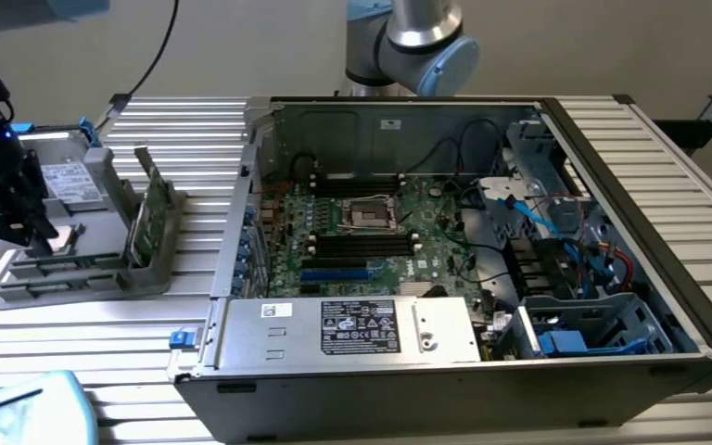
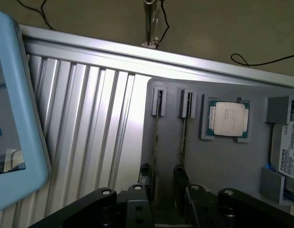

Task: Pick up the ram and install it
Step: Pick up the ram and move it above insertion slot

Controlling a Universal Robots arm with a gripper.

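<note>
A ram stick, thin and green, stands on edge in a grey holder tray at the exterior view's left. My black gripper hangs over the tray's left part, apart from that stick. In the wrist view two thin ram sticks sit edge-on in parallel slots of the tray. My gripper is open, its fingertips just above the slots' near ends, holding nothing. The open computer case with the motherboard lies to the exterior view's right.
The tray also carries a square silver processor and a labelled hard drive. A light-blue tablet lies on the slatted table beside the tray. The case's power supply and cables crowd its front and right.
</note>
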